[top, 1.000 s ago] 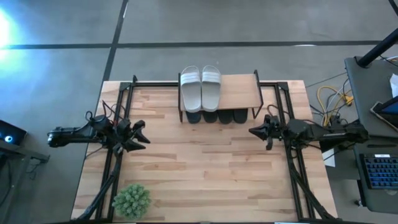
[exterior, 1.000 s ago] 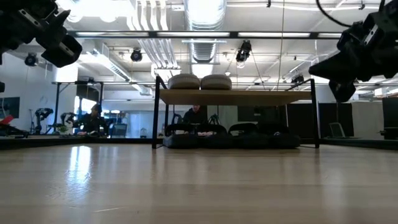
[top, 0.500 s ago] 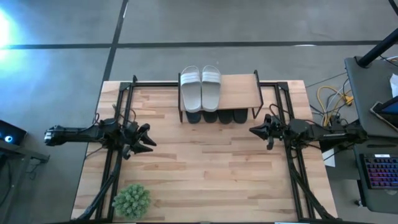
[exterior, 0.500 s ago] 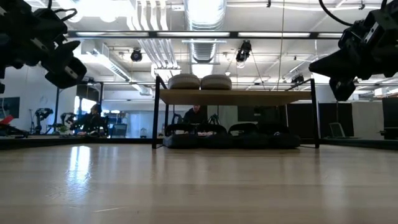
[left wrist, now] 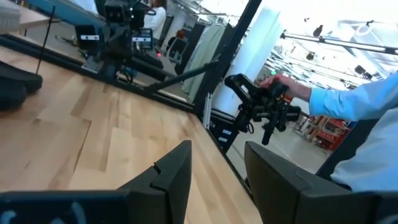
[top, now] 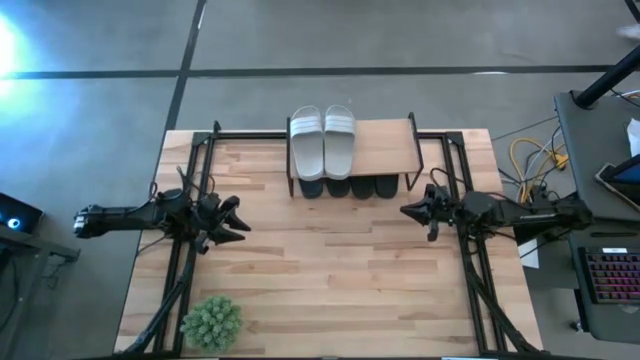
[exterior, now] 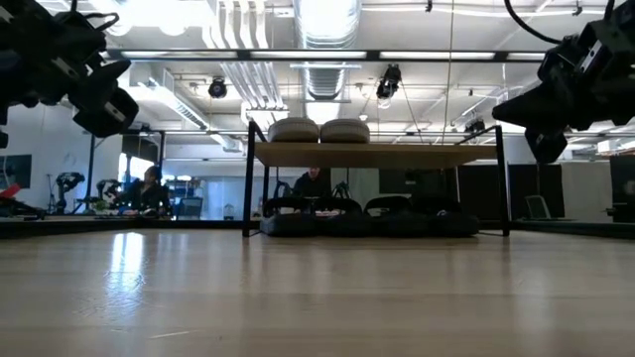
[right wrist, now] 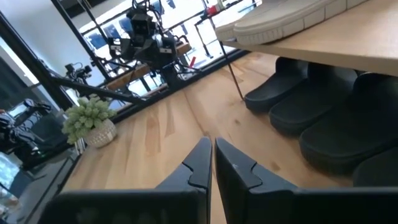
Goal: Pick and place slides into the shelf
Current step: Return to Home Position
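The shelf (top: 385, 148) stands at the table's far edge, with its wire frame on the tabletop. The pale grey-white slides (top: 322, 140) lie side by side on the left half of its plank top. The black slides (top: 365, 187) sit in a row on the tabletop under the plank, also seen in the right wrist view (right wrist: 311, 118). My left gripper (top: 240, 222) hangs open above the table's left side with nothing between its fingers (left wrist: 177, 171). My right gripper (top: 405, 211) hangs shut above the right side, pointing toward the table's middle (right wrist: 211, 158). Both are clear of the shelf.
A small potted plant (top: 211, 322) stands near the front left corner. Black arm frames run along the table's left (top: 185, 270) and right (top: 480, 270) sides. A person in a light blue sleeve (left wrist: 348, 106) stands beyond the table. A desk with a keyboard (top: 610, 275) is off to the right.
My left gripper has sunk a little and reached slightly toward the table's middle, staying open. The right arm, the slides and the shelf have kept still.
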Robot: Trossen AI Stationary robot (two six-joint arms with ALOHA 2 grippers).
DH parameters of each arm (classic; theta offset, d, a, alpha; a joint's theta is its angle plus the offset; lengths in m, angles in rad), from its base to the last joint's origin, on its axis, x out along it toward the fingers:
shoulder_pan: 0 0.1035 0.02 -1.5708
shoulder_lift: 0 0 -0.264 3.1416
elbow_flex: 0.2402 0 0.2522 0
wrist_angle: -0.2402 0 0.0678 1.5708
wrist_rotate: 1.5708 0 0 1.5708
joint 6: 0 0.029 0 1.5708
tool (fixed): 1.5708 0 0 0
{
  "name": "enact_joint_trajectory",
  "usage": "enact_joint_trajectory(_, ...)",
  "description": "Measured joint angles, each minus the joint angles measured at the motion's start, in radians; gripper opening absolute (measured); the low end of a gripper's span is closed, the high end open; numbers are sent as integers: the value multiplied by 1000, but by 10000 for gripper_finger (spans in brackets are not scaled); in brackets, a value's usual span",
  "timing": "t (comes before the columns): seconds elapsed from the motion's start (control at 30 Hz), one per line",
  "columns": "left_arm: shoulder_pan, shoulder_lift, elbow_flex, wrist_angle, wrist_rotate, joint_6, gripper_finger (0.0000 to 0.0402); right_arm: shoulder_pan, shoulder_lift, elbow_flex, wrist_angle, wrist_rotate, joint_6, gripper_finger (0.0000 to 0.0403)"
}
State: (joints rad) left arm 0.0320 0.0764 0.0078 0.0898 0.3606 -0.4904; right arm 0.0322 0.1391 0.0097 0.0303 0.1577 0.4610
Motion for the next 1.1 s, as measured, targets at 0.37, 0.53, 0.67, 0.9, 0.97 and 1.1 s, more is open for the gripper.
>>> enact_joint_trajectory(0.37, 1, -3, -1, -1, 0, 0, 134, 0, 57, 0, -1, 0, 0, 13)
enact_joint_trajectory(0.53, 1, -3, -2, -1, 0, 0, 134, 0, 56, 0, 0, 0, 0, 13)
enact_joint_trajectory(0.67, 1, -3, -2, 6, 0, 0, 134, 0, 56, 0, 0, 0, 0, 13)
enact_joint_trajectory(0.9, 1, -25, -3, 13, 0, 0, 134, 0, 56, 0, 1, 0, 0, 13)
enact_joint_trajectory(0.97, 1, -26, -3, 12, 0, 0, 134, 0, 56, 0, 1, 0, 0, 13)
enact_joint_trajectory(1.1, 1, -25, -3, 12, 0, 0, 134, 0, 56, 0, 1, 0, 0, 13)
